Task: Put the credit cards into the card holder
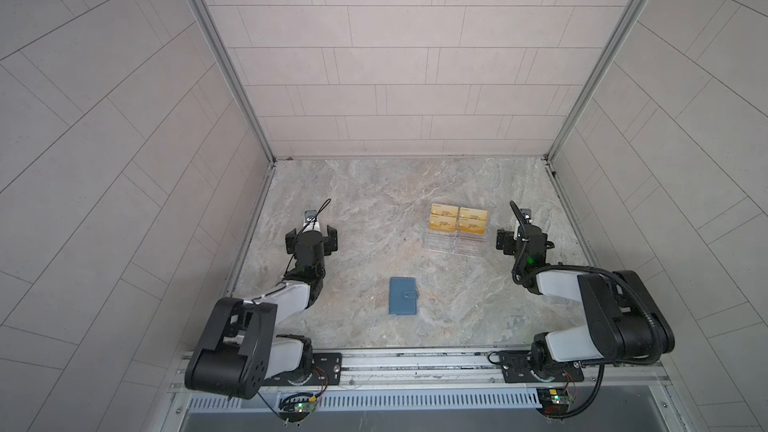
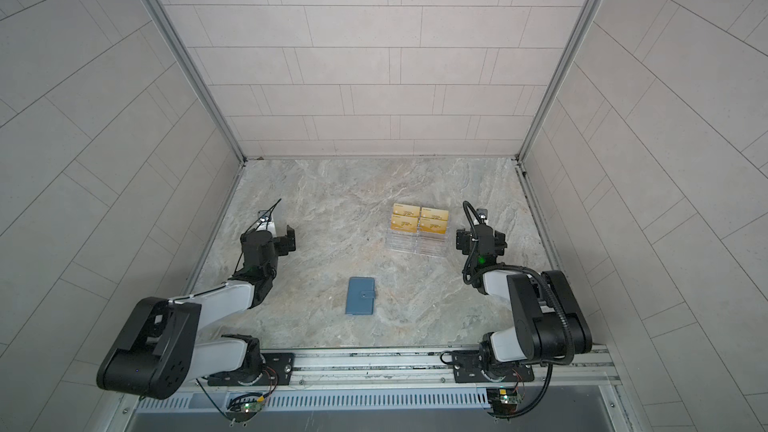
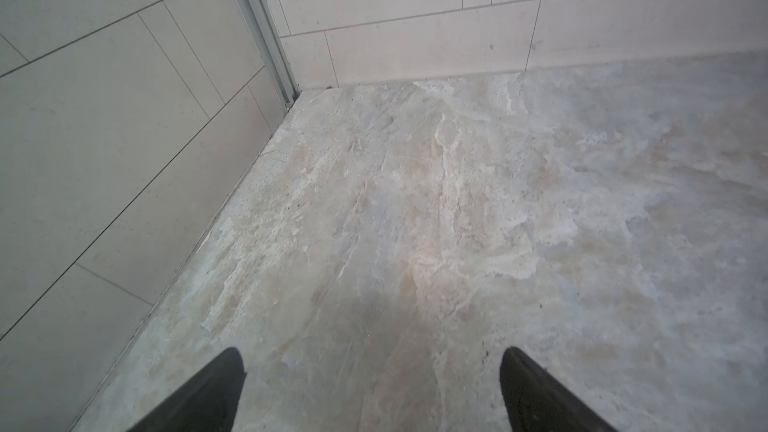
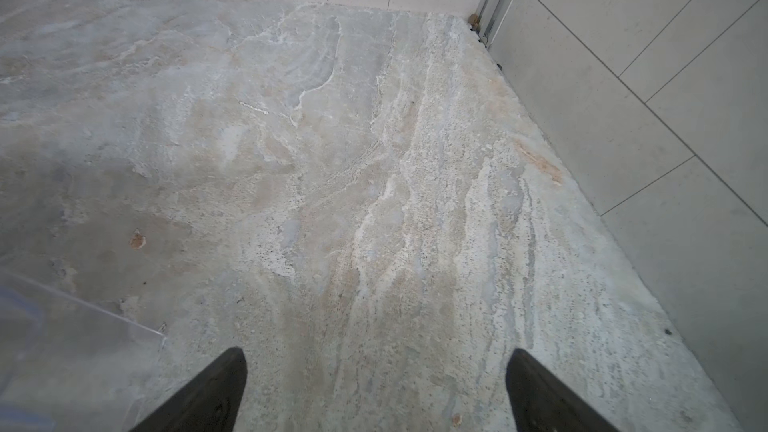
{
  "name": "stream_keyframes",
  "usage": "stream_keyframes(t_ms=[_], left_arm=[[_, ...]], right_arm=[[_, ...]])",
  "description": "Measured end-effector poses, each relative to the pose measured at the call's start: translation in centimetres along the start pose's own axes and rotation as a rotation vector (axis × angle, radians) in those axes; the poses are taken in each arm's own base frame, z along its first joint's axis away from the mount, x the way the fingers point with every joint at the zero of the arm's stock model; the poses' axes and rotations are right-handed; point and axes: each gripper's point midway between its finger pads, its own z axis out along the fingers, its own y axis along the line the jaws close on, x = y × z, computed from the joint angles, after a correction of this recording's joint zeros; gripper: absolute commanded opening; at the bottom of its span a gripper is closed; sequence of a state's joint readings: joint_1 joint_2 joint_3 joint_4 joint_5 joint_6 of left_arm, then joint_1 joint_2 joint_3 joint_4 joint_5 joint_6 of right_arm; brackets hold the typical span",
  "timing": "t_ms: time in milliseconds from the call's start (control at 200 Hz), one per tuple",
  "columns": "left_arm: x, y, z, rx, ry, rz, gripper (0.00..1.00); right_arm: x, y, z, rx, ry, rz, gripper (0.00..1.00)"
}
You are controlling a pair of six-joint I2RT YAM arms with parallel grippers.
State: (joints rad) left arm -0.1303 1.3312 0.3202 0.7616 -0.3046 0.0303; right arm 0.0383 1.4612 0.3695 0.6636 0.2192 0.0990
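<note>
We saw both claws released, nothing in them — left gripper [image 3: 372,361] over bare table [image 1: 374,197], right gripper [image 4: 376,361] just beside the clear rack [image 1: 451,246]. The card holder [image 1: 403,296] lay closed and flat mid-table, toward the front edge — well apart from both grippers. 4 gold cards [image 1: 457,221] stood in the rack.

The card holder [image 1: 403,296], a slate-blue booklet wallet, lies flat and closed on the desk [image 1: 374,201], its tab strap [image 1: 411,294] snapped across from the right-hand long edge. It sits near the desk's front edge, about midway between the side edges.
</note>
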Motion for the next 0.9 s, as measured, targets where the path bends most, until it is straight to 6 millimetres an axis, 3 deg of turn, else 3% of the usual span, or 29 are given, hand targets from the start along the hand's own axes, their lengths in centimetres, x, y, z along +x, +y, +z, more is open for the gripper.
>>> stream_keyframes(t_ms=[85,155,330,901], left_arm=[[-0.5,-0.3,1.0,0.003,-0.035,-0.02,1.0],[0.4,-0.8,1.7,0.012,-0.015,-0.016,1.0],[0.8,-0.7,2.0,0.021,-0.007,-0.026,1.0],[-0.4,-0.9,2.0,0.037,-0.048,-0.043,1.0]], right_arm=[[-0.4,0.3,0.6,-0.005,-0.011,0.004,1.0],[-0.9,0.5,0.9,-0.01,-0.02,0.006,1.0],[-2.4,1.1,1.1,-0.028,-0.05,0.008,1.0],[-2.3,1.4,1.0,-0.038,-0.05,-0.006,1.0]])
